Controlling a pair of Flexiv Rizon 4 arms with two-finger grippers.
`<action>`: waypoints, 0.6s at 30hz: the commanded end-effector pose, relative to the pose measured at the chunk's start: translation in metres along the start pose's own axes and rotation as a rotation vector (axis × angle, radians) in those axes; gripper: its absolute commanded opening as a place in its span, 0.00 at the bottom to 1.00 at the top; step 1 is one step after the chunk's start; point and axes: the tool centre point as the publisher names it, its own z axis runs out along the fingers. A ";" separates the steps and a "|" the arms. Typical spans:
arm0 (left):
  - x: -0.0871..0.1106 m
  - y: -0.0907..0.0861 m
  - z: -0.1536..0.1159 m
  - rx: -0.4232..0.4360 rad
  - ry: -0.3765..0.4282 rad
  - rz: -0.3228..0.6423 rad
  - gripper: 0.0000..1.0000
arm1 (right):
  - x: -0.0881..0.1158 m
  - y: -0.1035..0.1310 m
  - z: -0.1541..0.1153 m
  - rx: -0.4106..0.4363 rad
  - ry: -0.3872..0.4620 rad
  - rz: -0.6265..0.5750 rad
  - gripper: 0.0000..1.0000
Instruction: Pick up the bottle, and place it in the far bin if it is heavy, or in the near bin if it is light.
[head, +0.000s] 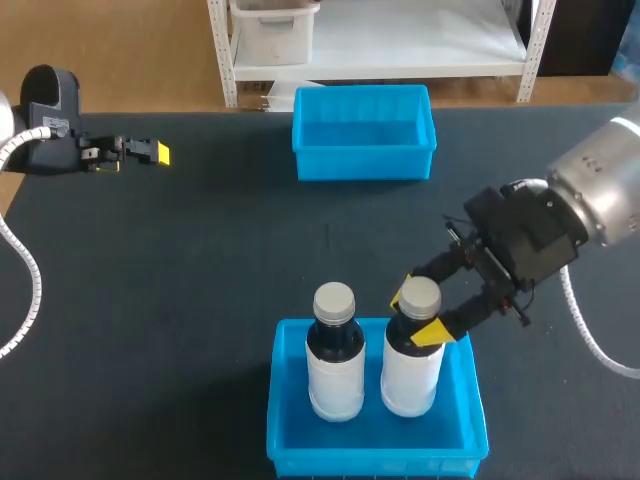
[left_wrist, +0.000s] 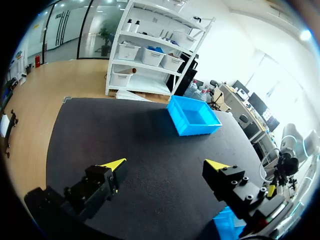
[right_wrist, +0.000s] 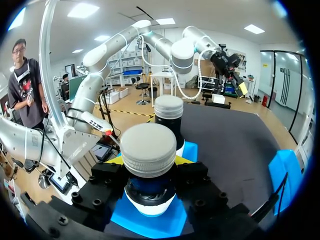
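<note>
Table (head: 200, 280) under me: dark charcoal, plain all over. Far bin (head: 364, 165), bright blue. Near bin (head: 372, 458), the very same blue. Two bottles dressed alike. The right bottle (head: 412, 365) has a pale grey ribbed cap, a dark navy shoulder and a plain white body. The left bottle (head: 335, 350) matches: grey, navy, white. My right gripper (head: 418, 318) has black fingers with yellow tips, and the right arm (head: 600, 180) behind it is silver-grey. My left gripper (left_wrist: 166, 165) is black too, its yellow tips bright against the dark table. A white ribbed hose (head: 25, 270) trails alongside.
</note>
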 end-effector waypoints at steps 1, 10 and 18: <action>0.000 0.000 0.000 0.000 0.000 0.000 1.00 | 0.001 0.000 0.002 0.000 0.001 -0.002 0.00; 0.000 0.000 0.000 0.000 0.000 0.000 1.00 | 0.004 0.000 0.003 -0.007 0.001 -0.014 0.09; 0.000 0.000 0.000 0.000 0.000 0.000 1.00 | 0.004 0.000 0.004 -0.021 0.001 -0.022 0.56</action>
